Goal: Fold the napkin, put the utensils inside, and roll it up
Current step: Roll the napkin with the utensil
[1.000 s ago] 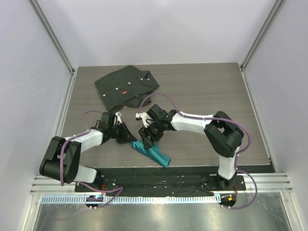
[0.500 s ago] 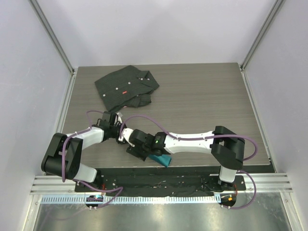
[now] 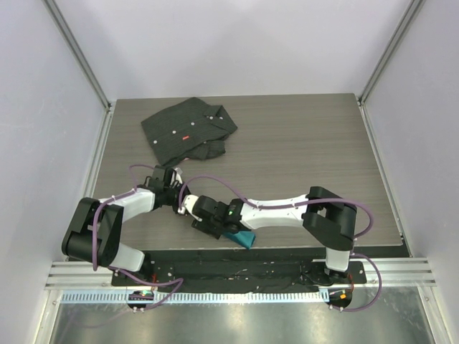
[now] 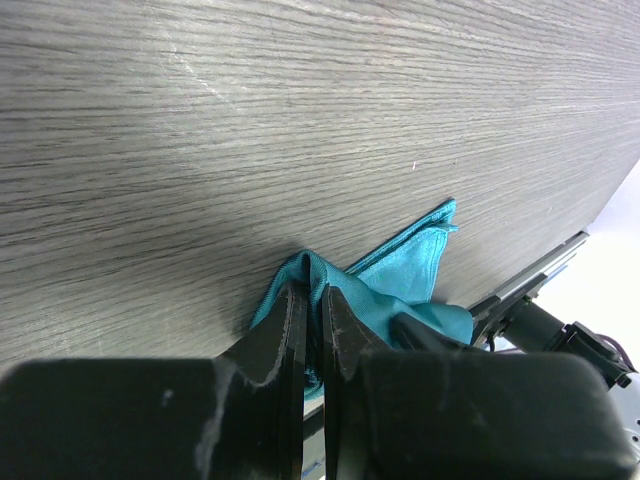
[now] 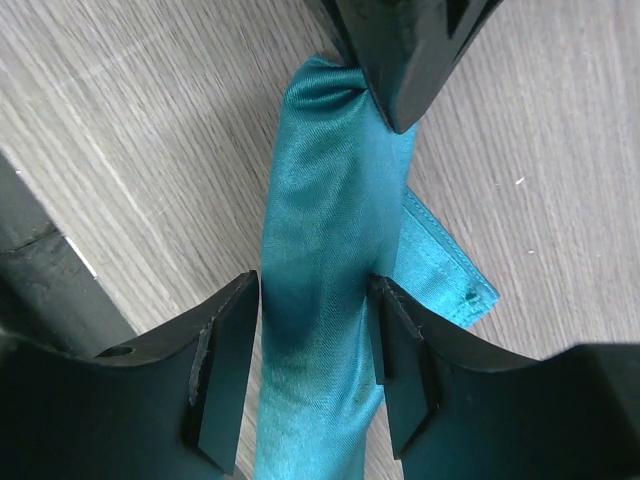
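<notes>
Rolling step, I judge: teal shiny cloth napkin [image 5: 320,180] lies bunched on the tabletop [image 3: 301,143], near side of the black buttoned shirt [image 3: 188,129]. Left pincer [image 4: 312,290] pinches its end; right pincer [image 5: 315,300] straddles it, clamp unclear. Next: firm hold, tighten roll.

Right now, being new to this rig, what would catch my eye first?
A shiny teal cloth napkin, rolled into a tube at the near edge of the grey wood-grain table, with the left gripper pinched shut on one end and the right gripper straddling the roll. A crumpled black buttoned shirt lies at the far left.
</notes>
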Available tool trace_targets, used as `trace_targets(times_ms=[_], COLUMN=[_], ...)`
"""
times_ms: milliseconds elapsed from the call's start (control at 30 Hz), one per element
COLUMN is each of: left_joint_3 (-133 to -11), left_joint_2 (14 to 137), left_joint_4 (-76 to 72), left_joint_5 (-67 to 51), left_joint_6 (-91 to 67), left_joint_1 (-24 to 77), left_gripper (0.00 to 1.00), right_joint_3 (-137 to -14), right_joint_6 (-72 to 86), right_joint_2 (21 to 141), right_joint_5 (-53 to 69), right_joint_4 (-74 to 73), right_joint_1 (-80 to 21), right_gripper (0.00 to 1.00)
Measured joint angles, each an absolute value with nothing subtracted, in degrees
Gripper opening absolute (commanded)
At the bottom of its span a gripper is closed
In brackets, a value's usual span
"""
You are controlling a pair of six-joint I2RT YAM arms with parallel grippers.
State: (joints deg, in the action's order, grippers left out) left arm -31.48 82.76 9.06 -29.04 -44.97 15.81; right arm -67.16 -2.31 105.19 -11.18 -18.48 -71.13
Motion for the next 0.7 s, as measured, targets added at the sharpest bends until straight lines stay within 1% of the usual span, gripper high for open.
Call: trace_targets(times_ms=[133, 200, 233, 267, 300, 333, 367, 400, 467, 500, 600, 700], left_joint_3=[-31.5, -31.7, -31.7, -31.7, -31.8, -31.9, -32.0, -32.1, -32.7, -33.1, -34.5, -35.3], left_joint_2=[82.8, 82.8, 82.8, 82.8, 82.8, 82.8, 82.7, 82.7, 82.0, 81.3, 78.5, 75.5], left_joint_4=[9.1, 9.3, 9.5, 9.6, 9.7, 9.8, 10.1, 10.3, 11.5, 12.3, 15.1, 18.1], left_joint_5=[-29.0, -29.0, -29.0, -29.0, -28.9, -28.9, -28.7, -28.4, -27.6, -27.2, -24.2, -18.7], left_joint_6=[-44.9, -44.8, -44.8, -44.8, -44.8, -44.8, -44.7, -44.7, -44.2, -44.3, -43.4, -42.6], left_joint_1=[15.8, 15.8, 15.8, 15.8, 15.8, 15.8, 15.8, 15.8, 15.8, 15.8, 15.5, 14.9], left_gripper=[0.0, 0.01, 0.03, 0.06, 0.15, 0.21, 0.27, 0.42, 0.58, 0.7, 0.83, 0.86], right_joint_3=[-66.9, -67.0, -67.0, -67.0, -67.0, -67.0, -66.9, -66.9, -66.5, -66.1, -64.7, -63.7], right_joint_6=[-2.3, -2.3, -2.2, -2.2, -2.0, -1.8, -1.6, -1.4, -1.2, -1.2, -1.1, -1.0], right_joint_2=[107.0, 107.2, 107.3, 107.3, 107.3, 107.3, 107.3, 107.4, 107.3, 107.2, 106.3, 106.0], right_joint_5=[-11.4, -11.5, -11.5, -11.4, -11.2, -10.9, -10.2, -9.7, -7.2, -6.1, -1.3, 6.0], right_joint_4=[-17.8, -17.3, -17.3, -17.2, -17.1, -17.1, -17.0, -16.9, -16.2, -15.6, -13.8, -10.9], right_joint_1=[-71.1, -71.0, -70.9, -70.8, -70.7, -70.5, -70.3, -70.1, -69.2, -68.7, -66.9, -64.8], right_gripper=[0.54, 0.51, 0.49, 0.45, 0.42, 0.4, 0.35, 0.34, 0.32, 0.31, 0.31, 0.3])
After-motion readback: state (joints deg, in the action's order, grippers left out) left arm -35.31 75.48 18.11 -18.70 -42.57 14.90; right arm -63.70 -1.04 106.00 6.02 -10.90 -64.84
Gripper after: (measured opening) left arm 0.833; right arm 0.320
